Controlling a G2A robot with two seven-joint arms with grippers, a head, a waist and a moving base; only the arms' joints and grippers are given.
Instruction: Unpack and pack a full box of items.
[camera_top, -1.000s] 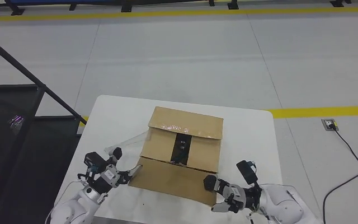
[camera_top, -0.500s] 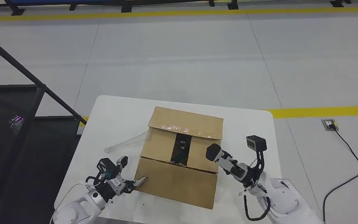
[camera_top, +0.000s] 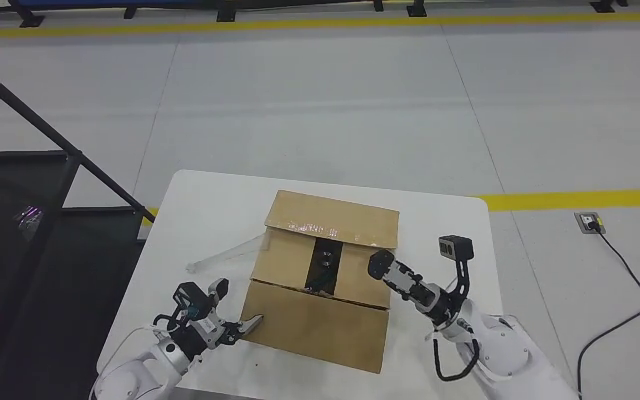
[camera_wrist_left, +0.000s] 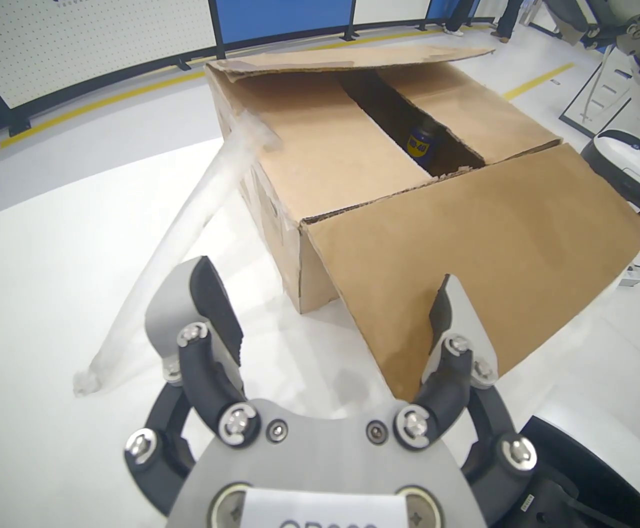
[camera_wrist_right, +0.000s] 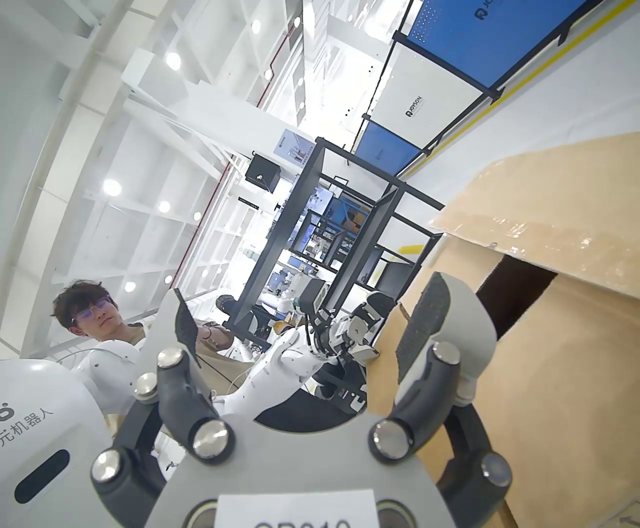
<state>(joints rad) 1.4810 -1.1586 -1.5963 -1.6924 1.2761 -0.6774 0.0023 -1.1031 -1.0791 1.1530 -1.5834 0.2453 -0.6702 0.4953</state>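
Cardboard box (camera_top: 290, 260), frame centre, flaps ajar. Left tool (camera_top: 234, 308) wide, lower left. Right tool (camera_top: 380, 267) wide, beside the box.

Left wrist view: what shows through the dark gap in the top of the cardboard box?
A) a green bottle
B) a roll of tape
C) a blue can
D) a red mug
C: a blue can stands upright inside the dark gap in the top of the box, and no other item is visible in that opening.
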